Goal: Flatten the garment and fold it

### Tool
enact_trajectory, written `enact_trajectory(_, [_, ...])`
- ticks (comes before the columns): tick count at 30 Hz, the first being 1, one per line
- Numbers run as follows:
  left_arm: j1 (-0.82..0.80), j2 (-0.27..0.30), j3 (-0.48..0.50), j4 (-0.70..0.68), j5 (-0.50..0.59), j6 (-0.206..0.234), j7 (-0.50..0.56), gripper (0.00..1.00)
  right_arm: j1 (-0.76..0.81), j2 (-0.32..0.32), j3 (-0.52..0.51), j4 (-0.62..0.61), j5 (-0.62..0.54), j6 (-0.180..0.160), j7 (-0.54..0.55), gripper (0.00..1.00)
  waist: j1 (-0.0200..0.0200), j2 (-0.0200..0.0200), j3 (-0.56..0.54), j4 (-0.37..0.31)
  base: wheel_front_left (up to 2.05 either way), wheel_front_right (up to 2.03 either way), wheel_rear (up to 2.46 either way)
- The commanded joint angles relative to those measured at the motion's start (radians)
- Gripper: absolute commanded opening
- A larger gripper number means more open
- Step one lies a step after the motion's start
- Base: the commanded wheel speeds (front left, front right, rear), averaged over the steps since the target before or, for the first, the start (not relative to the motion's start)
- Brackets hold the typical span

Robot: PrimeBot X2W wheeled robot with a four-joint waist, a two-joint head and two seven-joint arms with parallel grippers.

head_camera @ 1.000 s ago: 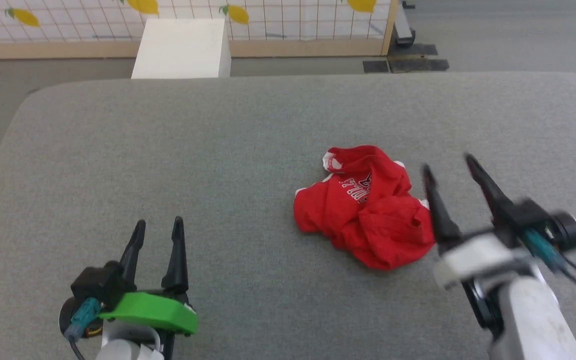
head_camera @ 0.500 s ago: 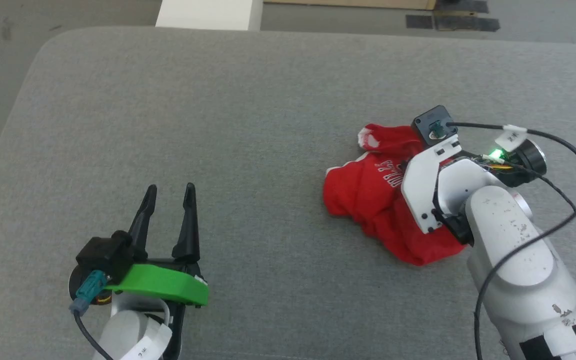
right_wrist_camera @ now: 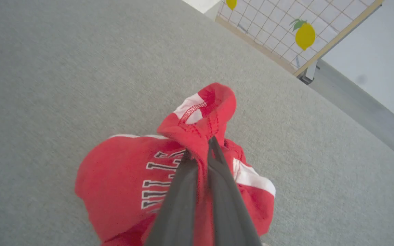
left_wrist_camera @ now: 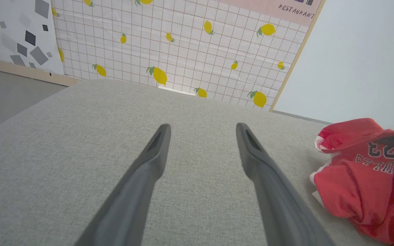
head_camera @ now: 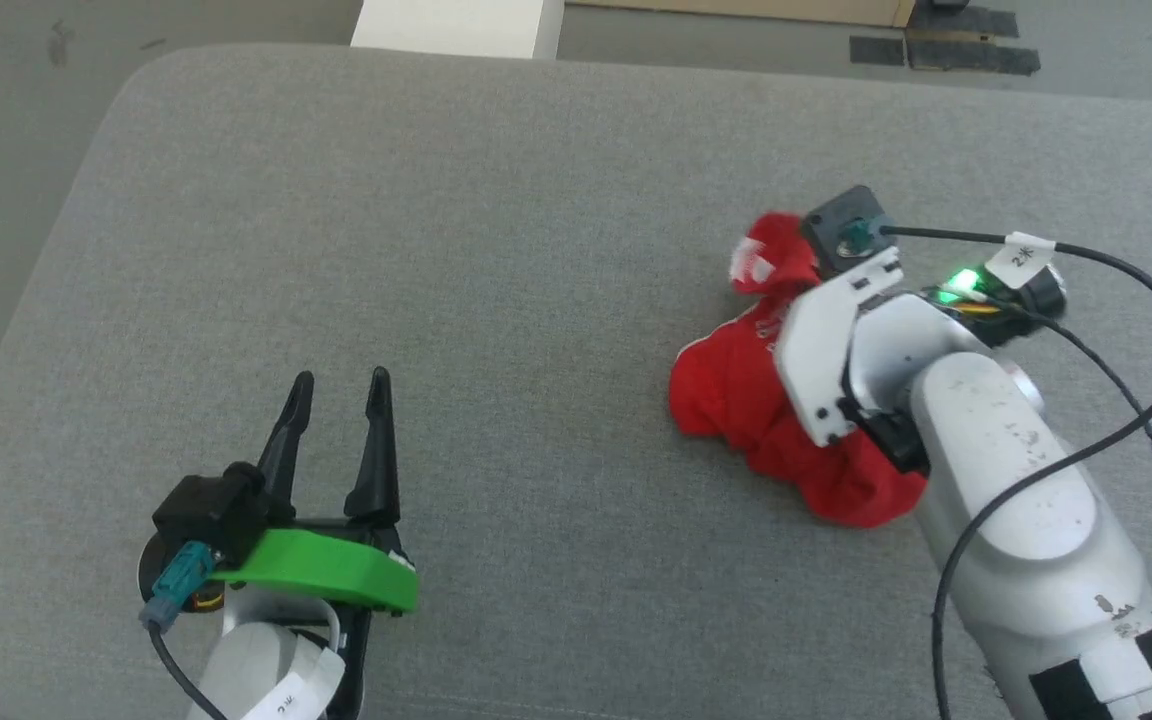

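A red shirt sits crumpled in a heap on the right side of the grey table (head_camera: 436, 250), with the white stripe and the lettering bunched into the folds, so flattening has hardly begun. The right gripper (right_wrist_camera: 200, 148) comes down on the heap from above, its fingers pressed together on a ridge of cloth just below a white-trimmed hem. That pinched bit stands higher than the rest, which rests on the table. Taking an edge rather than the middle looks sensible: if it is lifted, the weight of the loose cloth should pull the heap open. I cannot tell whether the pinch holds one layer or several, and several would keep the tangle shut. The left gripper (head_camera: 341, 376) sits low at the near left, well apart from the shirt, fingers spread and empty, probably kept free to take a second corner once one shows.
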Motion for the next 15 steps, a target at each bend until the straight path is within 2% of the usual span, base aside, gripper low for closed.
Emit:
enact_trajectory(1, [0.01, -0.002, 0.004, 0.003, 0.001, 0.003, -0.004, 1.0, -0.027, 0.011, 0.023, -0.024, 0.022, -0.002, -0.031, 0.0, -0.0001, 0.0, -0.02, -0.01, 0.0, 0.0, 0.0])
enact_trajectory(4, [0.018, -0.002, 0.001, 0.003, 0.003, 0.004, -0.004, 1.0, -0.058, 0.021, 0.06, -0.086, 0.083, -0.002, -0.113, 0.0, -0.0001, 0.0, -0.039, -0.016, 0.0, 0.0, 0.0])
enact_trajectory(9, [0.031, -0.002, -0.003, 0.006, 0.006, 0.003, -0.004, 1.0, -0.087, 0.028, 0.06, -0.199, 0.168, -0.002, -0.223, 0.0, -0.0001, 0.0, -0.065, -0.022, 0.0, 0.0, 0.0])
enact_trajectory(12, [0.04, -0.002, -0.004, 0.007, 0.008, 0.002, -0.004, 1.0, -0.07, 0.029, 0.017, -0.274, 0.216, -0.002, -0.257, 0.0, -0.0001, 0.0, -0.077, -0.025, 0.0, 0.0, 0.0])
enact_trajectory(15, [0.047, -0.002, -0.004, 0.008, 0.01, 0.002, -0.004, 1.0, -0.011, 0.029, -0.079, -0.323, 0.231, -0.002, -0.251, 0.0, -0.0001, 0.0, -0.084, -0.028, 0.0, 0.0, 0.0])
